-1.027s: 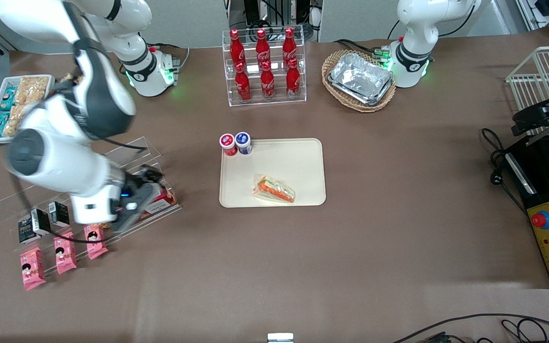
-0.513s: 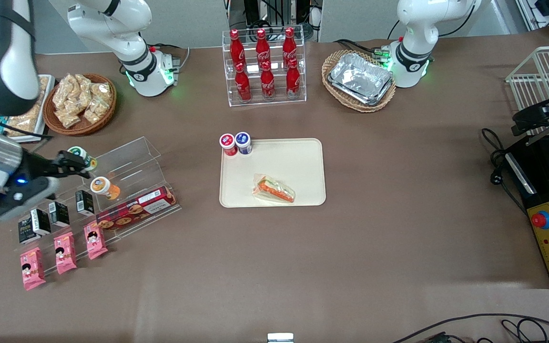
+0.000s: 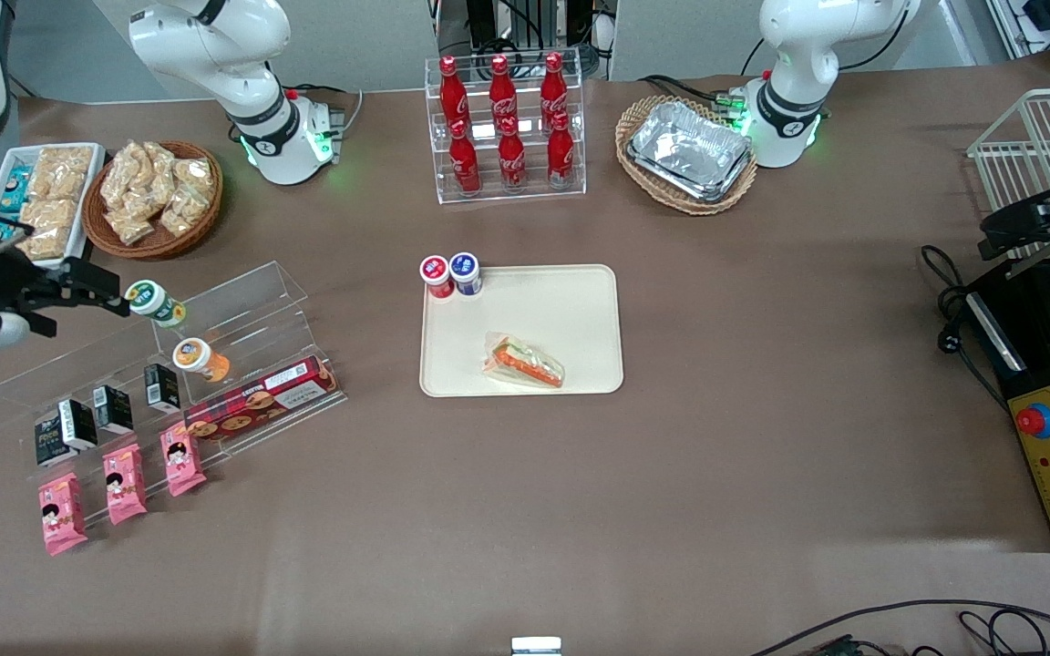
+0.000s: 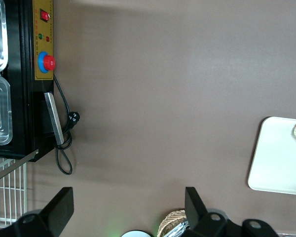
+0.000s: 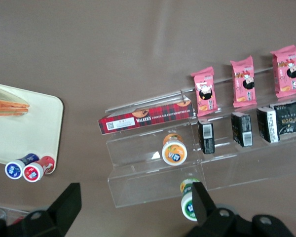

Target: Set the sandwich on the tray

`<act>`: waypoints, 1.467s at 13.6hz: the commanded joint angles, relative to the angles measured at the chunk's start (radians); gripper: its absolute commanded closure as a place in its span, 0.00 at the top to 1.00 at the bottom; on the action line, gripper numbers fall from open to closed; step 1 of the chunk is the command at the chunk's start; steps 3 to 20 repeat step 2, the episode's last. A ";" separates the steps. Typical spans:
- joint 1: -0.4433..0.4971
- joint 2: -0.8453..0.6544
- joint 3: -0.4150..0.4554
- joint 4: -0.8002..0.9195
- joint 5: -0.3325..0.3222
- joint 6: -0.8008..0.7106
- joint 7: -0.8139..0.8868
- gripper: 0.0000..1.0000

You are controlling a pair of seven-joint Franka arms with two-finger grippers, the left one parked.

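Cream-beige plastic, the tray [image 3: 571, 310] sits at the middle of the brown bench [image 3: 762, 437], and the sandwich [image 3: 525, 362] lies on it, in the part of the tray nearer the front camera, exactly where it was 1 second ago. 2 small capped jars, 1 red [image 3: 436, 275] and 1 blue [image 3: 465, 271], stand at the tray's corner farther from the camera, toward the working arm's end.

The gripper [image 3: 87, 290] has changed most. 1 second ago it hung low over the clear acrylic stand [image 3: 215, 355], above the red plaid biscuit box [image 3: 261, 398]. Half a second ago it had drawn off toward the working arm's end of the bench. Now it hovers higher still at that end's edge, near the green-capped jar [image 3: 155, 302] on the stand, with its fingers spread apart and nothing between them.

With the arm out of the way, the wicker basket of snack bags [image 3: 156, 196] shows in full and the white tray of snacks [image 3: 37, 205] at that end's corner shows in part.
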 commanded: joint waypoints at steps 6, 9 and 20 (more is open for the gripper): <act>0.004 -0.015 -0.038 0.000 -0.002 -0.023 0.020 1.00; 0.004 -0.015 -0.038 0.000 -0.002 -0.023 0.020 1.00; 0.004 -0.015 -0.038 0.000 -0.002 -0.023 0.020 1.00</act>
